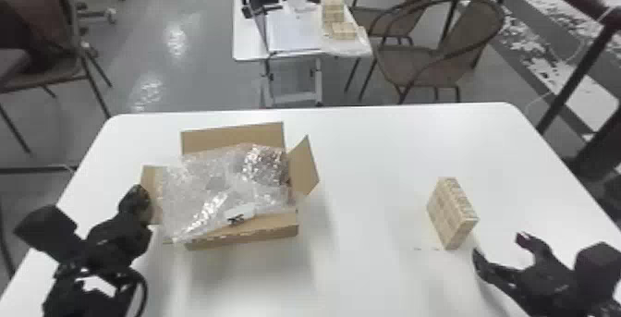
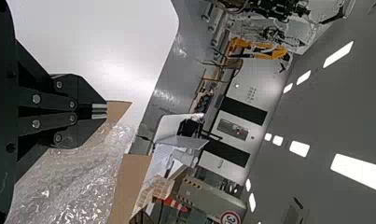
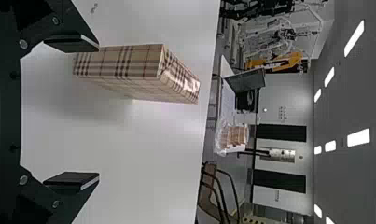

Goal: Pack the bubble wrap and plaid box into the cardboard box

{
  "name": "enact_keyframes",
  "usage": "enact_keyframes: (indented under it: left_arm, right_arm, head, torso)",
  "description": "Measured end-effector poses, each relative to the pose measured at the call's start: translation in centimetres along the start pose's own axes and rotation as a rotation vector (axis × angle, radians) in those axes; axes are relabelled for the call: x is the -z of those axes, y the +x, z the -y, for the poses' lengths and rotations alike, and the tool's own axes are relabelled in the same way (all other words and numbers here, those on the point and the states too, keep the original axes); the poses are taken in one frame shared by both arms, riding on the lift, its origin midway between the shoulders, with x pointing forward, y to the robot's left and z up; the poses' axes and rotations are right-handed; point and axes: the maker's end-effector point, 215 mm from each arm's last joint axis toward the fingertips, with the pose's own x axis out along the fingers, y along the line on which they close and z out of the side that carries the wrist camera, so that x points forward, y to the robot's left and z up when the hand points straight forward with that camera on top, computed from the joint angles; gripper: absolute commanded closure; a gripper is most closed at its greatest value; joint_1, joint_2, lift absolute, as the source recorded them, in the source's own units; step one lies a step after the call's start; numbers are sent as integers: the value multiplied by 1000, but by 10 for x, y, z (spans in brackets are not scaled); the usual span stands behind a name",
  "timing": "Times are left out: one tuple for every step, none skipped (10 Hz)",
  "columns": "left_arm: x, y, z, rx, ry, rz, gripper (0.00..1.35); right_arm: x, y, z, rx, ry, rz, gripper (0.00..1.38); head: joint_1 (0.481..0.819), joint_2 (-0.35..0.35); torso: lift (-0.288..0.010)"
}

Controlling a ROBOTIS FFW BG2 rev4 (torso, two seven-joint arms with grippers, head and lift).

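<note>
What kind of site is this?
Probably a robotics lab or workshop: an orange robot arm beyond the tables, a white folding table holding equipment, brown woven armchairs.

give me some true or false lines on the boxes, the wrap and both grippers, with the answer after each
1. The bubble wrap lies across the open cardboard box. True.
2. The left gripper is beside the plaid box. False: it is at the left flap of the cardboard box.
3. The fingers of the right gripper are spread apart. True.
4. The plaid box lies inside the cardboard box. False: it stands on the table, to the right of the cardboard box.
5. Every flap of the cardboard box is folded shut. False: the far flap and the right flap are open.
</note>
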Motion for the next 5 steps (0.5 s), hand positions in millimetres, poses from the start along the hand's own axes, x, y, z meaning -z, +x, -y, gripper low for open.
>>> enact_keyframes:
  left_arm:
    - [1, 1, 2, 4, -1, -1, 1210]
    - [1, 2, 4, 8, -3, -1, 1210]
    - [2, 3, 5, 9, -4, -2, 1210]
    - [2, 3, 5, 10, -5, -2, 1210]
    - [2, 3, 5, 11, -6, -2, 1210]
  right_arm:
    - [-1, 14, -22, -46, 10, -4, 300]
    - [-1, 24, -44, -88, 22, -10, 300]
    - [0, 32, -59, -118, 30, -15, 300]
    - [1, 37, -64, -126, 30, -16, 300]
    - [-2, 39, -61, -106, 24, -10, 303]
  head:
    - [695, 81]
    - [695, 106]
    - [695, 124]
    - [695, 129]
    - [695, 129]
  torso:
    - [-89]
    - [-89]
    - [-89]
    - [-89]
    - [-89]
